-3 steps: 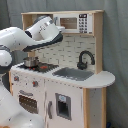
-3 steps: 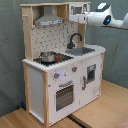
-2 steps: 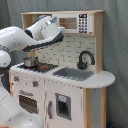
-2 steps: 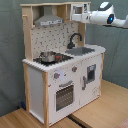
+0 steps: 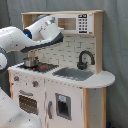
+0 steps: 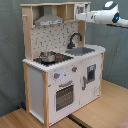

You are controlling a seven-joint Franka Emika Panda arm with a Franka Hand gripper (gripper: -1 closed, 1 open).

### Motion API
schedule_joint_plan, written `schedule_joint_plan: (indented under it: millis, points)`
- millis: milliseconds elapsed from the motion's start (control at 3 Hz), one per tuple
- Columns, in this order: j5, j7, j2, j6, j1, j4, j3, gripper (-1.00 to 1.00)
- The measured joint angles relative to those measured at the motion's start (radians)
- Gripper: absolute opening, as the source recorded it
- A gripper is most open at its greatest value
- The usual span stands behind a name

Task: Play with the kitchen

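Where hob meets sink, kitchen (image 6: 75, 80) stays smooth-white.

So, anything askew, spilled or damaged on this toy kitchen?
No spill or damage stands out. The toy kitchen stands upright with its microwave door partly open, a small pot sits level on the hob, and the sink and faucet look intact.

A lab-like test corner: grey curtain backdrop (image 5: 117, 50), wooden table (image 6: 95, 112), toy kitchen (image 6: 60, 65).

The kitchen (image 6: 65, 75) stands upright, white and light wood. Its oven door is shut; the black faucet (image 5: 85, 59) curves over the grey sink (image 6: 80, 51) at 3 o'clock of the hob (image 6: 52, 58).
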Motion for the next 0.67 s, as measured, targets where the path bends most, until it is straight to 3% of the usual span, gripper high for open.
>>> schedule_joint_plan:
  millis: [333,667]
  points:
    - [0.0,0.0,-0.022,0.006,0.067,-0.05,-0.062,-1.0]
    - [0.002,0.008,-0.043,-0.005,0.121,-0.077,-0.097,-1.0]
